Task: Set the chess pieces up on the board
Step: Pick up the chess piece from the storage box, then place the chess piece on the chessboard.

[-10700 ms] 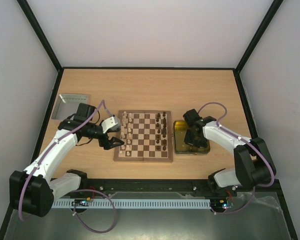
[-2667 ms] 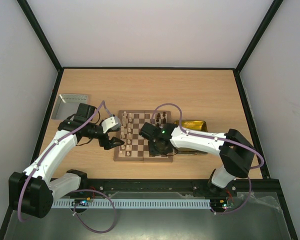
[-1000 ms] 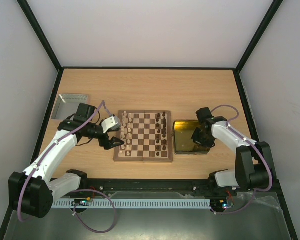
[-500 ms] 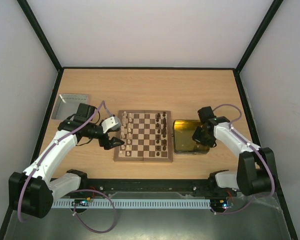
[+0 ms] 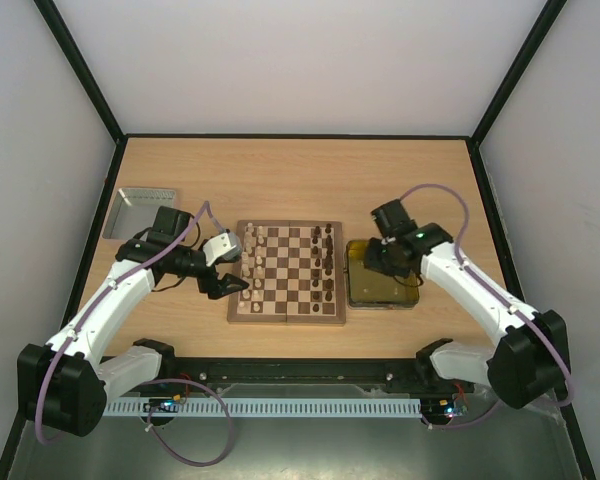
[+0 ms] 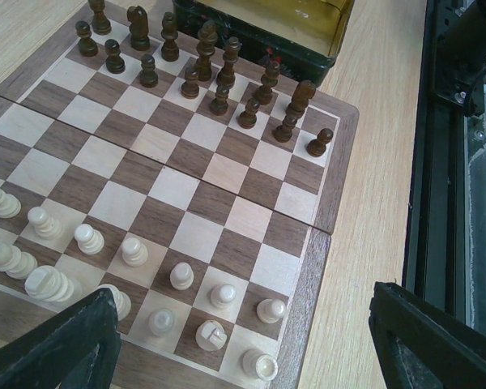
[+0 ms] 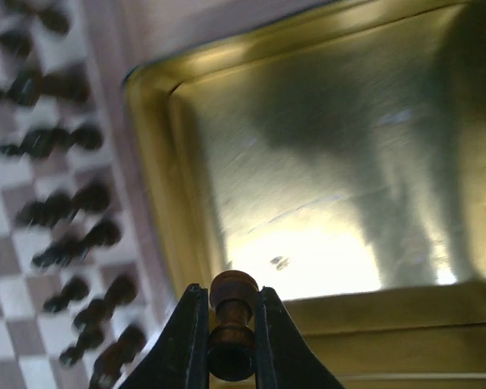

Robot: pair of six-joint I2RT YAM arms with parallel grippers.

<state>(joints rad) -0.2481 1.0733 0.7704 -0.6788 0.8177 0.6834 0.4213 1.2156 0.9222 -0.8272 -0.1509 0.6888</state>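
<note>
The board [image 5: 287,317] lies at mid-table between the arms. Cream chess pieces [image 6: 134,250] fill its left rows and dark chess pieces [image 6: 220,97] its right rows. My right gripper [image 7: 230,290] hangs over the left part of the yellow tray [image 7: 150,170], shut on a dark brown rook [image 7: 232,324] pinched by its waist between the fingertips. From above, the right gripper [image 5: 380,254] is just right of the board. My left gripper [image 5: 230,283] hovers at the board's left edge, wide open and empty, above the cream rows [image 6: 241,324].
A silver metal tray [image 5: 140,212] sits at the far left of the table. The yellow tray [image 5: 382,302] touches the board's right side. Black frame posts and white walls close in the table. A black rail runs along the near edge [image 6: 445,162].
The right gripper has closed on the dark rook and risen over the yellow tray. The left arm has stayed still.
</note>
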